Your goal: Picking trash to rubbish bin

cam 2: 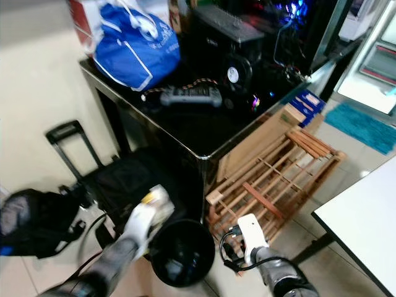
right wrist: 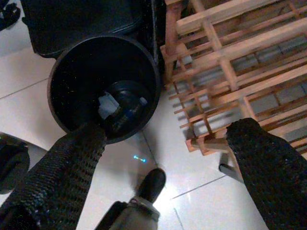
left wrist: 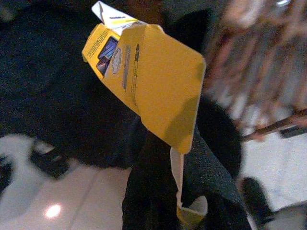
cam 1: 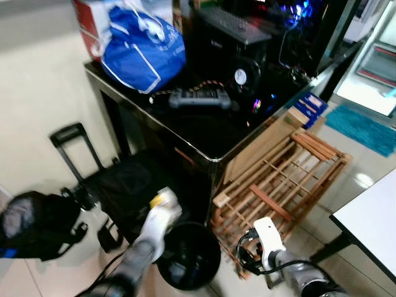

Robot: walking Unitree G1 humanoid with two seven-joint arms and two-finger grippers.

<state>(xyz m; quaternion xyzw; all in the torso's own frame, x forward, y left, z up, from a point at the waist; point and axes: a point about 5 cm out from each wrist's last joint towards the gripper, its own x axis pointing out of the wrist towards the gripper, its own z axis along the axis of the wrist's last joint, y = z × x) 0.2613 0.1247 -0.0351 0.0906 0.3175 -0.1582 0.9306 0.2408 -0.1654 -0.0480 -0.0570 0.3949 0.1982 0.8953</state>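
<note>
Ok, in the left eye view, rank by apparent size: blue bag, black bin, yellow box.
1. blue bag
2. black bin, close behind the bag
3. yellow box, smallest, held by the left gripper

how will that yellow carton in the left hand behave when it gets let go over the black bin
The yellow carton looks like thin, opened card with loose flaps, so it is probably light and easily crushed. Held by the left hand near the black bin, it may flutter or tumble rather than drop straight. Its flaps could catch the rim.
</note>
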